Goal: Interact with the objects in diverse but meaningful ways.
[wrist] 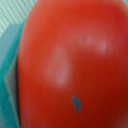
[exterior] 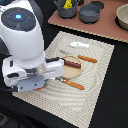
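A striped placemat (exterior: 100, 75) covers my dark table (exterior: 115, 100). The red tomato (wrist: 75, 65) fills the wrist view under the gripper; its jaws are about half open. Smooth, rounded, probably light: grip across the middle.

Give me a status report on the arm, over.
Gripper low over the placemat, jaws about half open. Red tomato fills the wrist view, grasp unconfirmed. Plate with sausage stick alongside; nothing seen blocking.
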